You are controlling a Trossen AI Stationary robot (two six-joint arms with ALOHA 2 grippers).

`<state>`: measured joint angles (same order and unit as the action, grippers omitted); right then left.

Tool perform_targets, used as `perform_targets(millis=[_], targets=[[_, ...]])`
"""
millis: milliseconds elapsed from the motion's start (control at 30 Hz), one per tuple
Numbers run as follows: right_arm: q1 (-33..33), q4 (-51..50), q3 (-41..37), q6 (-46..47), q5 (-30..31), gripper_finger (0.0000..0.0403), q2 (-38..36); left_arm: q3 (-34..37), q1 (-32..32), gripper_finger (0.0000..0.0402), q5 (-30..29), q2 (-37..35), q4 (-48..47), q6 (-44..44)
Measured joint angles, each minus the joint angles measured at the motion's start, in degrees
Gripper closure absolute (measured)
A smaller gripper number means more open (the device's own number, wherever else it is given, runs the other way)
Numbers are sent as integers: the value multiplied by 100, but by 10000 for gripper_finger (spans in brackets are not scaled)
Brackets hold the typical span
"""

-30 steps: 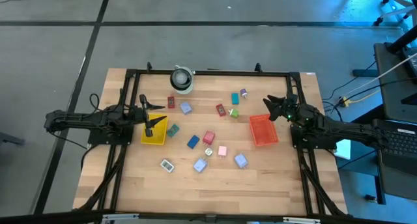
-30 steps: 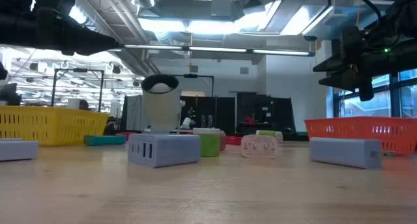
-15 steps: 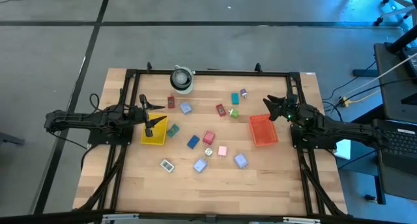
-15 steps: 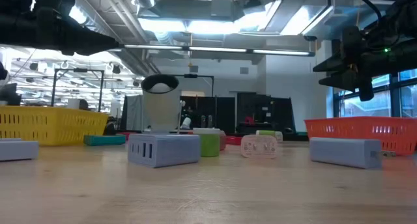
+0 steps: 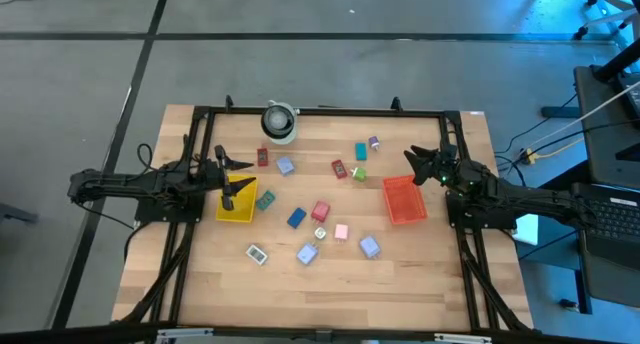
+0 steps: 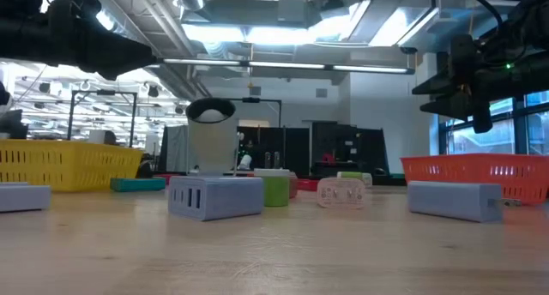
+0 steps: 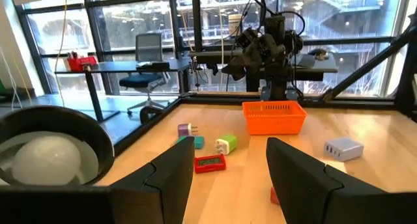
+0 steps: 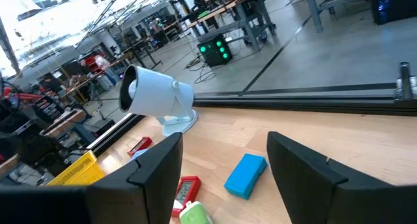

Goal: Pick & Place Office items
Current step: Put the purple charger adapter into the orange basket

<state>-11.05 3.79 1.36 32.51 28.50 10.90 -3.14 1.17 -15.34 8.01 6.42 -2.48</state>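
Left gripper (image 5: 228,176) hovers open, empty, over the yellow tray (image 5: 237,206); right gripper (image 5: 416,165), also open, beside the orange tray (image 5: 404,200).

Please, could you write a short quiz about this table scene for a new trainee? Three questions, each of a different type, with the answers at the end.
1. Short answer: what colour is the piece lying closest to the yellow tray?
2. True or false: the left gripper is holding an office item.
3. Multiple choice: which thing lies nearest the right gripper? A. the yellow tray. B. the orange tray. C. the grey-white cylinder.

Key
1. Green: the green piece lies just beside that tray.
2. False: its fingers are apart with nothing between them.
3. B.
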Motion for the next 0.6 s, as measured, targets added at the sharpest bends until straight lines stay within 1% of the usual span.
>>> perform_targets(millis=[167, 300, 600], targets=[[0, 0, 0, 0, 43, 178, 2, 0, 0, 213, -1, 1, 35, -306], [1, 0, 0, 4, 45, 178, 0, 0, 0, 213, -1, -2, 320, -233], [2, -4, 0, 182, 43, 178, 2, 0, 0, 213, -3, -2, 309, -170]])
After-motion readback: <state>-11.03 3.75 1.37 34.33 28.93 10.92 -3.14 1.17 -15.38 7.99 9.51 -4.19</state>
